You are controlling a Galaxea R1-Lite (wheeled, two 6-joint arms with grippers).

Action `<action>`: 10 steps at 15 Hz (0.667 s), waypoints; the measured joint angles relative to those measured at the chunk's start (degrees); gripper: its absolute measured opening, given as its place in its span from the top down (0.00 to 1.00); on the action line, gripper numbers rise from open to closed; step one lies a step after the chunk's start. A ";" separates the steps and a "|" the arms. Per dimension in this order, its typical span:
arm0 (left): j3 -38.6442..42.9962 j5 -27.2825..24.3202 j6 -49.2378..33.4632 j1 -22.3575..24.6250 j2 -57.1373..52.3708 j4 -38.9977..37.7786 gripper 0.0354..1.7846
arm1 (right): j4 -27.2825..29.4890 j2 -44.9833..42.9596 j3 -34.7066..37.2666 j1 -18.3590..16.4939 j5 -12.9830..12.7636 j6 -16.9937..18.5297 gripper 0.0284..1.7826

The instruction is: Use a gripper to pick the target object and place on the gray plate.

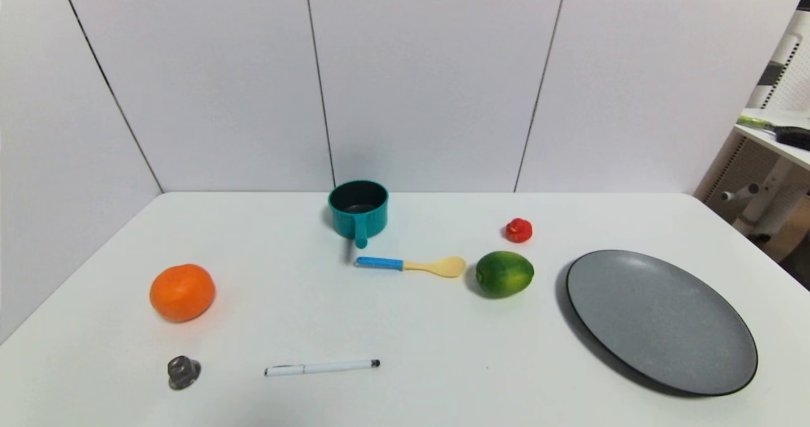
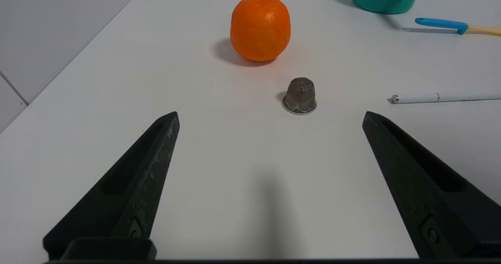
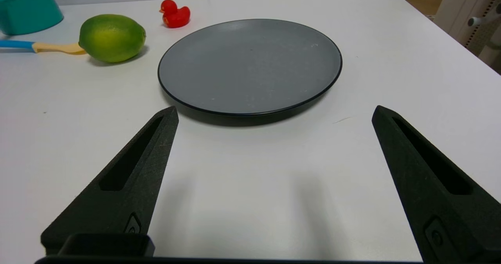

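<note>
Two grippers hang low over the table with jaws spread wide and nothing between them: the left gripper (image 2: 270, 117) facing one orange (image 2: 260, 27), the right gripper (image 3: 274, 113) facing one gray plate (image 3: 250, 66). One teal saucepan (image 1: 358, 210) stands upright at head-view centre, handle pointing toward the camera, well left of the plate.
</note>
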 joint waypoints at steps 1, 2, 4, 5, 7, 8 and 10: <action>0.00 0.02 -0.02 0.00 0.00 0.00 0.06 | 0.00 0.00 0.00 0.00 0.00 0.00 0.04; 0.00 0.00 -0.02 0.00 0.00 0.00 0.06 | 0.04 0.00 0.00 0.00 0.00 0.00 0.04; 0.00 0.02 -0.02 0.00 0.00 0.00 0.06 | 1.24 0.15 -0.10 0.00 0.06 -0.37 0.04; 0.00 0.00 -0.02 0.00 0.00 0.02 0.06 | 2.29 0.54 -0.49 0.00 0.11 -0.59 0.04; 0.00 0.00 -0.02 0.00 0.00 0.02 0.06 | 5.52 1.63 -3.17 0.00 0.48 -0.94 0.04; 0.00 0.02 -0.02 0.00 0.00 0.02 0.06 | 7.34 2.77 -5.75 0.05 0.59 -1.00 0.04; 0.00 0.02 -0.02 0.00 0.00 0.02 0.06 | 10.31 6.72 -12.53 0.32 0.66 -1.11 0.04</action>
